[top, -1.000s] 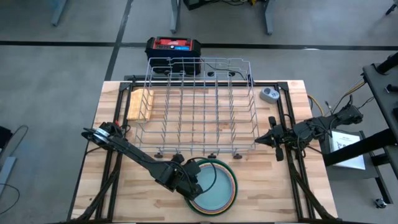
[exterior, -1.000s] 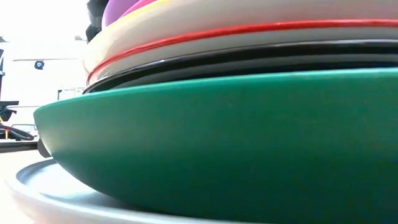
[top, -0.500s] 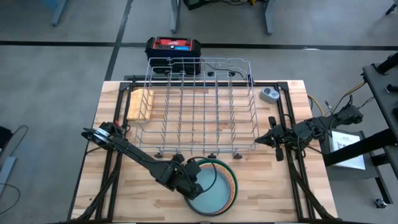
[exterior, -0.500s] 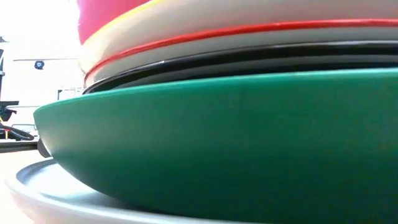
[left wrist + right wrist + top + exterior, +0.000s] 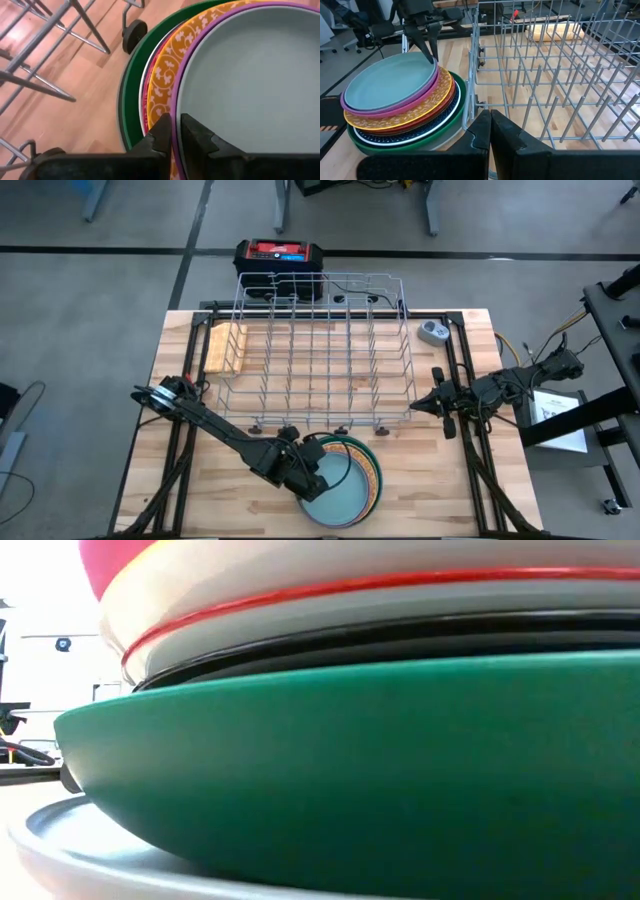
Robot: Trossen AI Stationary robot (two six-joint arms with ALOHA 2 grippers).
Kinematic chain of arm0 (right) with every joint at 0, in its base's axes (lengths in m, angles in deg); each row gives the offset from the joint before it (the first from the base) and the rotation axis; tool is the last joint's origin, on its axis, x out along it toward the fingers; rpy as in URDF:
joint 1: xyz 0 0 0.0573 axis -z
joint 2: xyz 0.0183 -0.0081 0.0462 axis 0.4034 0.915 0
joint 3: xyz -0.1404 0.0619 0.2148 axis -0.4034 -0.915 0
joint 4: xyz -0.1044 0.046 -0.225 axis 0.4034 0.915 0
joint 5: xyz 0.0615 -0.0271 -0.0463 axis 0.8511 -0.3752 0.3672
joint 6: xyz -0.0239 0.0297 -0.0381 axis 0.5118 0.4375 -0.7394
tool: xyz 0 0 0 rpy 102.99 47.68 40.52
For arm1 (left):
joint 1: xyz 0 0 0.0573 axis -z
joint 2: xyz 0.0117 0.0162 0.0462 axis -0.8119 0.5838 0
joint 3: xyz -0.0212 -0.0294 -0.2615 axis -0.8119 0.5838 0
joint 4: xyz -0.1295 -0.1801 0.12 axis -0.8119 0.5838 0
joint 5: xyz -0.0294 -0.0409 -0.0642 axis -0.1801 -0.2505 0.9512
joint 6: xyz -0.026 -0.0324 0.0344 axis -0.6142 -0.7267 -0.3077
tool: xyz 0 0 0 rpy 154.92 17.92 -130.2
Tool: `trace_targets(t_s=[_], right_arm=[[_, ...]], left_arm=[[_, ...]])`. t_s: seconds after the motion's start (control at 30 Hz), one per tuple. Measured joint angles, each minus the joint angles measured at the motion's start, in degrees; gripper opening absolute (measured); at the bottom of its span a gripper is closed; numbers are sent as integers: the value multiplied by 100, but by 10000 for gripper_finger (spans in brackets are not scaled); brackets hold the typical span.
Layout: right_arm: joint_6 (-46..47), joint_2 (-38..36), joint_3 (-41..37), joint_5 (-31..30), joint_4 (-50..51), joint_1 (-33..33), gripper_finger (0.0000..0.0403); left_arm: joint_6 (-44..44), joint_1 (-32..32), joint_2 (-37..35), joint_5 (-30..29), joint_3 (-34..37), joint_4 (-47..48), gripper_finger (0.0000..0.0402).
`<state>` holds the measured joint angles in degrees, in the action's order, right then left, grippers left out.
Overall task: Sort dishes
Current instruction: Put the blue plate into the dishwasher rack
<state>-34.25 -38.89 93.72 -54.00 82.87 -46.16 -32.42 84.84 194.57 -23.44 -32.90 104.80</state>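
Observation:
A stack of dishes (image 5: 345, 478) stands at the table's near edge, just in front of the wire rack (image 5: 320, 350). A pale blue plate (image 5: 387, 82) lies on top, nested in a purple one (image 5: 405, 101). Below come a yellow patterned plate (image 5: 167, 65), red-rimmed and dark ones, a green one (image 5: 350, 760) and a grey one (image 5: 60, 850) at the bottom. My left gripper (image 5: 308, 470) is shut on the top plates' left rim. My right gripper (image 5: 440, 402) is shut on nothing, just right of the rack's near right corner. My left gripper pinches the rim (image 5: 176, 107) of the top plates on the stack's left side. One finger (image 5: 195, 132) is inside on the pale blue plate, the other (image 5: 161, 129) outside over the yellow plate. The fingers point down, slanting from the left. The plates lie on the stack.
The rack's small wheels (image 5: 134, 35) stand close to the stack's far side. A wooden block (image 5: 228, 345) lies at the middle of the rack's left side. A grey round object (image 5: 432, 332) sits at the far right, and a red-black box (image 5: 280, 255) lies beyond the table's far edge.
My left gripper has drawn the top plates a little toward the table's near left. They have slid over the stack, baring more of the yellow plate on the right. The lower plates have stayed put.

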Motion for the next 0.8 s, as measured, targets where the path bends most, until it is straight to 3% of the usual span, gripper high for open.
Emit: trace_targets(t_s=[0.8], right_arm=[[-2,0,-7,0,2,1,0]], left_arm=[[330,98,-66,-290,-459,330,16]])
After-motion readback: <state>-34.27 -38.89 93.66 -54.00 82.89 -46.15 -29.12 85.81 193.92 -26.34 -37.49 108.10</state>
